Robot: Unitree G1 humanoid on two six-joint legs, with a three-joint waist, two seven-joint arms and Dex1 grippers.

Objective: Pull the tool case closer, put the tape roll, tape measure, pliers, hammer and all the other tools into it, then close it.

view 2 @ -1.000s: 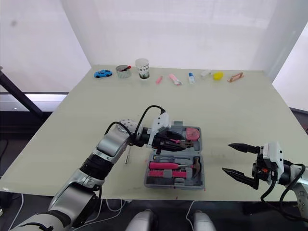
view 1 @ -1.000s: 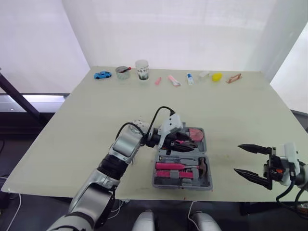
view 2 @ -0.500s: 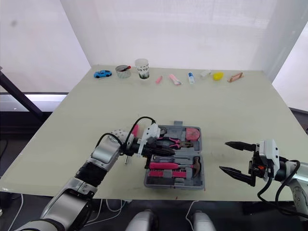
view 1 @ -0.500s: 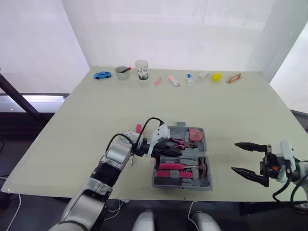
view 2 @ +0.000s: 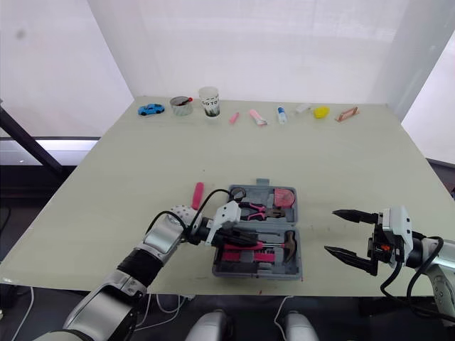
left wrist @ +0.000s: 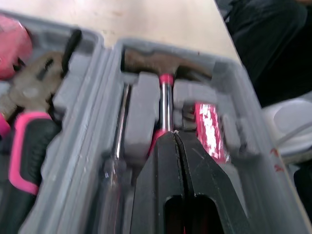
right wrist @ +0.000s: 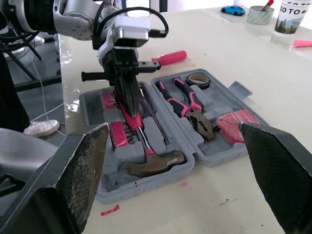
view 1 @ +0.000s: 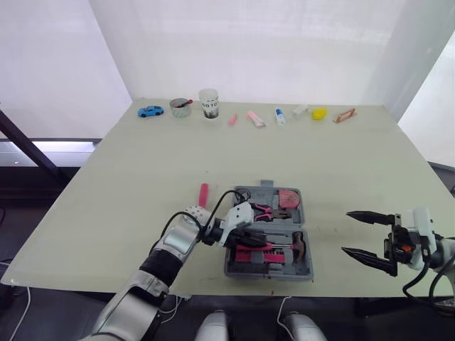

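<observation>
Where the left claw (left wrist: 174,134) dips, the hammer (left wrist: 157,61) lies beneath.

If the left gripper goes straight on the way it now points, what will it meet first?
Most likely the pink-handled hammer lying in the grey plastic tool case: the left gripper points along its steel shaft toward the head. Depth is unclear; it may already touch.
</observation>
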